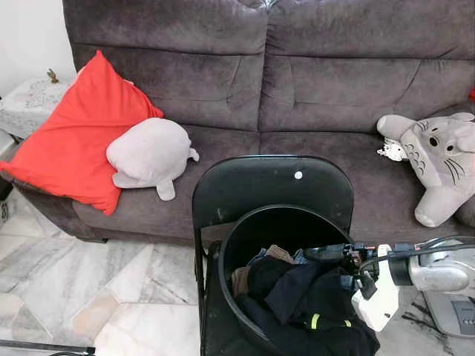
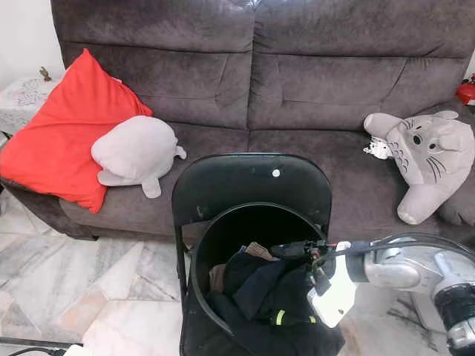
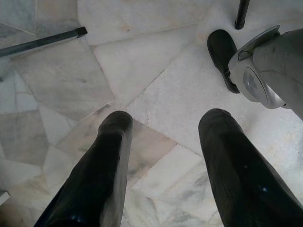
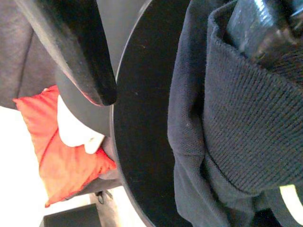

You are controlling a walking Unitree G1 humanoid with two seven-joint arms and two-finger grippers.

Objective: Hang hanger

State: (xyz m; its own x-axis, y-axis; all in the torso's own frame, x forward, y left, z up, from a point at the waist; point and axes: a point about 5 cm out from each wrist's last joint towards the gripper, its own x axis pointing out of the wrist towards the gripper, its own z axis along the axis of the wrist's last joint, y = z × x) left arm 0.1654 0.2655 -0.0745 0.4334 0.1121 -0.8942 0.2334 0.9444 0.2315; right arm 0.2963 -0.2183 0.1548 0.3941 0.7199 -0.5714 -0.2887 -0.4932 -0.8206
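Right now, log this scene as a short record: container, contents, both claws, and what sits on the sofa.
container: round black plastic bucket on a black folding chair
contents: dark knitted clothes piled inside
right claw: reaching over the bucket's clothes, fingers apart
left claw: hanging idle and open over the white marble floor
sofa: grey velvet sofa holding a red square cushion, a pale grey seal plush and a grey whiskered plush

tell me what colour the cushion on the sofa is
Red; the cushion shows best in the left eye view.
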